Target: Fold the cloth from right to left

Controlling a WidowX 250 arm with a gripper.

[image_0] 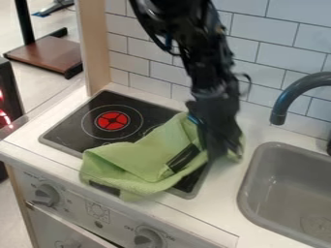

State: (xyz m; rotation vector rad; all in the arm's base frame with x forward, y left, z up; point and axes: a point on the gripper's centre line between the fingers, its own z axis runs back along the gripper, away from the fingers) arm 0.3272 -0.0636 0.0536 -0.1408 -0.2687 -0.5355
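Green fabric cloth [132,162], rumpled across the black rectangular stovetop [67,128]
Black mechanical hand [223,154] at its right end, likely placed for the leftward fold; whether wide or gripping, one cannot tell.

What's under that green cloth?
The green cloth lies partly on the black stovetop, whose dark surface shows beside it, and partly on the white counter. Anything else beneath its folds is covered, so I can't tell.

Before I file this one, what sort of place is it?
Looks like a toy kitchen, perhaps set up in a lab: a stovetop with a printed-looking red burner, a grey sink and a tiled backsplash.
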